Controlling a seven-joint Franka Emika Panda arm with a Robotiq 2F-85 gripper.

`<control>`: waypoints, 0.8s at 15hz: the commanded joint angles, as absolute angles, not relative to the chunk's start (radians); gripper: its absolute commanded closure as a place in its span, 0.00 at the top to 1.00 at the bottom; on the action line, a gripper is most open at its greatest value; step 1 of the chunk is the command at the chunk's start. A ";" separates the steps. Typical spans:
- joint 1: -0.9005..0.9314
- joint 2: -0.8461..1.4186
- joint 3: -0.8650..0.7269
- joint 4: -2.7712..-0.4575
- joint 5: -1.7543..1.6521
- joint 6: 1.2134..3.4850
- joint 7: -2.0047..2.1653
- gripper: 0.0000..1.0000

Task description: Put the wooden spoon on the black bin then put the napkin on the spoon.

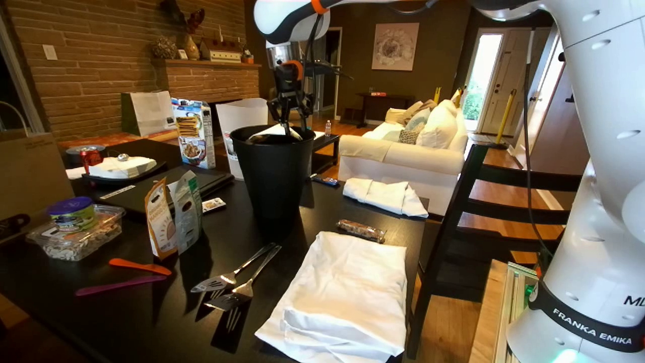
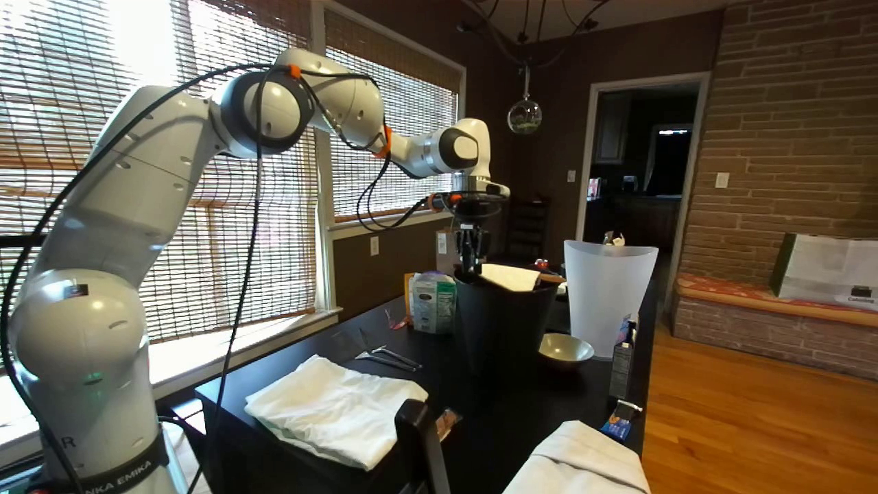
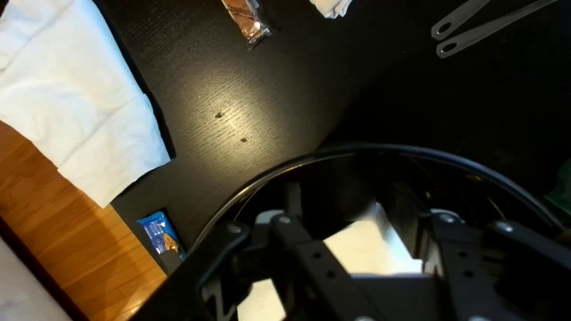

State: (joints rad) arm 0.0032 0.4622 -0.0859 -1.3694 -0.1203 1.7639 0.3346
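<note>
White arm point(image 2: 276, 113) — orange bands point(image 2: 387, 142), black cables point(image 2: 258, 185), screw-studded black pincer point(image 1: 296, 128)

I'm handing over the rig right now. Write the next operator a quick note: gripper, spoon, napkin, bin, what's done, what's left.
Gripper: open, at the bin's mouth; whether a finger touches the napkin I can't tell.
Black bin: upright on the table.
Napkin: at the bin's mouth, below the gripper.
Wooden spoon: only what looks like its handle shows, past the rim.
Done: spoon and napkin both appear placed.
Left: probably just lift clear, then check that the napkin rests on the spoon.
</note>
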 commanded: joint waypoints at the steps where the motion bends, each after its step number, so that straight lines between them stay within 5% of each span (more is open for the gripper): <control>1: 0.000 0.469 -0.082 -1.344 -0.089 1.748 0.345 0.86; 4: -0.001 0.467 -0.082 -1.344 -0.081 1.747 0.343 1.00; 12: -0.015 0.452 -0.075 -1.314 -0.070 1.755 0.246 1.00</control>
